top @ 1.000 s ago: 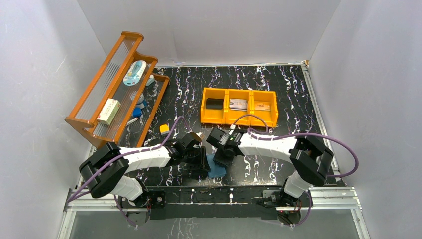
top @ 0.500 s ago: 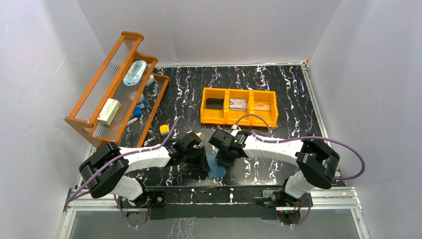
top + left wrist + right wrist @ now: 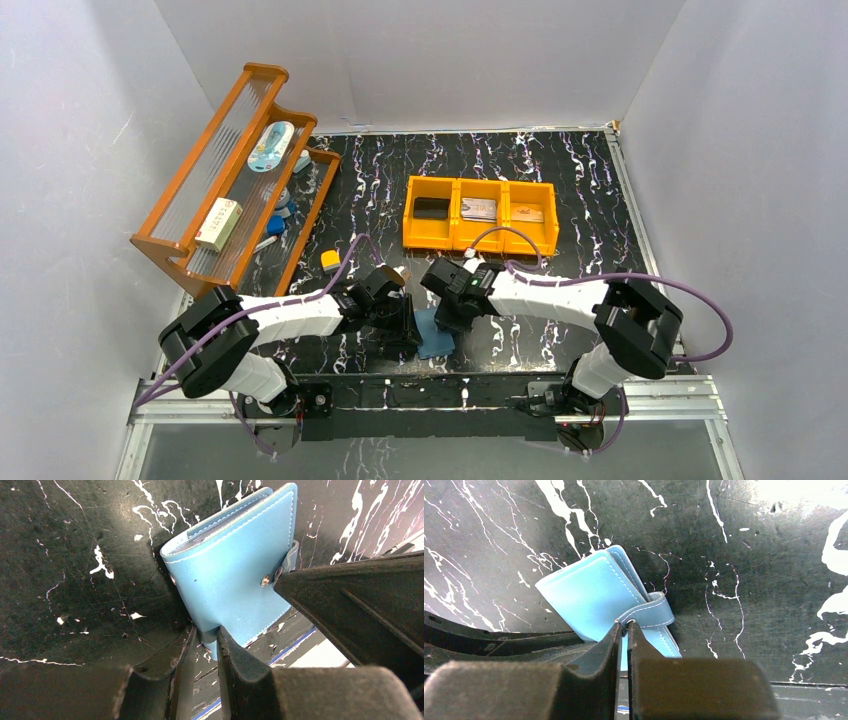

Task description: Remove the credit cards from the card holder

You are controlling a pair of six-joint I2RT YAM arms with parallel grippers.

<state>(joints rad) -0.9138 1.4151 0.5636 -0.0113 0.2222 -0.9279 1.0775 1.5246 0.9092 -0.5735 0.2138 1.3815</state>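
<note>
One teal-blue card holder (image 3: 437,338) lies folded on the black marbled bench (image 3: 560,170). It sits close to the near edge, about midway between my two arms. Its covers are together, so the pockets inside are hidden. A thin greyish layer shows between the covers along one edge in my left wrist view, but I cannot tell whether it is a card.

My left end effector (image 3: 207,633) is closed on the holder's near corner, with the blue edge pinched between its two fingers. My right end effector (image 3: 625,625) comes in from the right. Its fingers are almost together, clamped on the tip of the closing tab (image 3: 650,612). The tab curls up off the cover in a loop towards those fingertips. From the left wrist, the dark body of the right end effector sits right against the small metal snap (image 3: 265,581) on the cover.

Seen from above, both end effectors meet over the holder, the left one on its left side and the right one on its right.

Farther back on the bench stands an orange three-compartment bin (image 3: 480,241), well apart from the holder. It has a dark item in its left cell and flat, pale things in the other two. A small yellow-orange block (image 3: 330,260) rests to the left of the bin. Just left of the block, a tiered wooden rack (image 3: 165,250) leans along the left wall.
</note>
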